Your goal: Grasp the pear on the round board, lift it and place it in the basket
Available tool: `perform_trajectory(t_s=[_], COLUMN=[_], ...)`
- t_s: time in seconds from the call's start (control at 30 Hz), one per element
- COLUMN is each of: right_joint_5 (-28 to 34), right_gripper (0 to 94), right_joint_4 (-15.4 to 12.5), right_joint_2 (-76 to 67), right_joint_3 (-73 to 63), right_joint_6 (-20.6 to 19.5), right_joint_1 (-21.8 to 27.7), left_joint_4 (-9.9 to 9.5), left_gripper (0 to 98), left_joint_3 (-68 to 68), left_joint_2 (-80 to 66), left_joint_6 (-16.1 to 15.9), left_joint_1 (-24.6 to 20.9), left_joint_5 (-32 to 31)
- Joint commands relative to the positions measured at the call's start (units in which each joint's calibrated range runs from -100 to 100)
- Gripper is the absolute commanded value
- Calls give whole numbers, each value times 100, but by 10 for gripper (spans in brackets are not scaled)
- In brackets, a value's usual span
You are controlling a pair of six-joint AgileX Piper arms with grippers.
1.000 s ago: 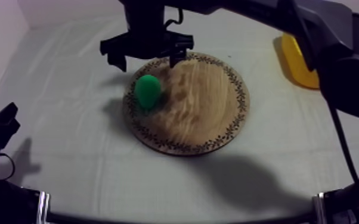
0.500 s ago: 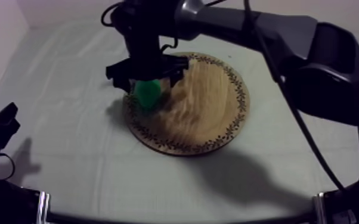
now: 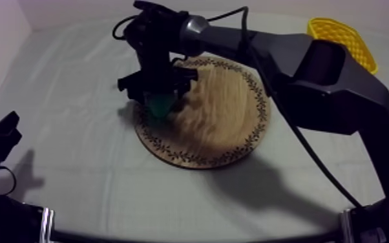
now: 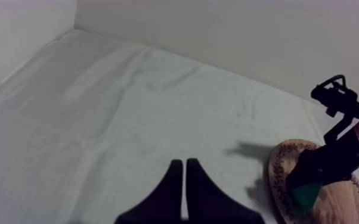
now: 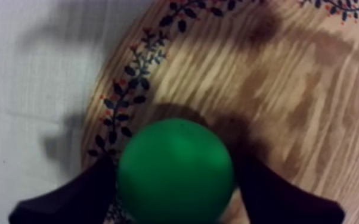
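The green pear (image 3: 160, 102) stands on the left part of the round wooden board (image 3: 216, 123). My right gripper (image 3: 159, 95) comes down on it from above, and its black fingers (image 5: 86, 190) are open on both sides of the pear (image 5: 175, 170), starting to close on it. The pear still rests on the board (image 5: 289, 89). The yellow basket (image 3: 342, 39) sits at the far right of the table. My left gripper (image 3: 0, 132) stays low at the left edge, with its fingers together (image 4: 185, 190) and nothing in them. From there the pear (image 4: 306, 193) shows under the right gripper.
My right arm (image 3: 287, 58) stretches across the back of the board from the right. Bare cloth (image 3: 74, 168) lies to the left of the board and in front of it. A wall (image 4: 247, 36) borders the far side of the table.
The right gripper came down from behind the board onto the pear and its fingers began to draw in around it. The arm came lower, uncovering the basket. The left arm has not moved.
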Motion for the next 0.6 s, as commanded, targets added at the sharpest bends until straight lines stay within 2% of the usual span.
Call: perform_trajectory(t_s=[0.0,0.07,0.17,0.37,0.57], right_joint_5=[-6,-11,-14,3,-22], right_gripper=[440,388,361,350,358], right_joint_4=[-16,-26,-32,45,239], right_joint_2=[39,66,41,-420,-1432], right_joint_3=[-57,-90,-93,144,744], right_joint_6=[16,28,43,153,473], right_joint_1=[5,10,18,98,382], left_joint_4=[-2,-2,-2,-2,-2], left_gripper=[1,1,1,1,1], left_joint_3=[0,0,0,0,0], left_joint_2=[0,0,0,0,0], left_joint_6=[1,1,1,1,1], left_joint_1=[1,1,1,1,1], left_joint_5=[-1,-1,-1,-1,-1])
